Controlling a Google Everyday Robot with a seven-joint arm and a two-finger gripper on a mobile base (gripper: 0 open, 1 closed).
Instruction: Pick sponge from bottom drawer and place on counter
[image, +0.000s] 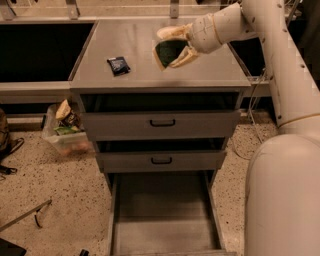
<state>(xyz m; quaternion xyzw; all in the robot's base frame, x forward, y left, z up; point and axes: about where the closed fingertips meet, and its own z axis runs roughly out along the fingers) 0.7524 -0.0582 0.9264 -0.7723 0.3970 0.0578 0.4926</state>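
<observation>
Speckled beige floor (60, 190), grey metal cabinet (235, 125) centre frame, seen from above and in front. Counter (145, 75) is smooth grey and slightly glossy.

Gripper (164, 50) sits over the counter's back right part, coming in from the right on a pale arm (272, 65). Jaws are clamped onto the sponge (172, 50): one cream finger (172, 32) above it, one below, sponge pinched between. Sponge is dark green, held on edge with its green face tilted toward the camera and a pale edge showing at its left side. It is over the counter surface. Cannot tell whether its lower corner touches the top or hangs just off it.

Dark blue packet (118, 65) lies flat on the counter, left of the gripper and apart from it, nearer the left edge.

Below the counter are the top drawer (200, 125) and the middle drawer (200, 161), each with a black handle (162, 122) at centre. Both are pulled out a little, with a dark gap above each. Bottom drawer (162, 220) is pulled far out toward the camera, its bottom plain grey, side rails visible left and right.

Left of the cabinet, a clear plastic bin (62, 140) stands on the floor with mixed stuff inside, contents not readable. Thin metal rod (22, 216) lies on the floor lower left. Cable (249, 140) loops on the floor right of the cabinet. Robot body (282, 200), pale and rounded, fills the lower right corner. Dark recessed surface (40, 50) runs left of the counter.
</observation>
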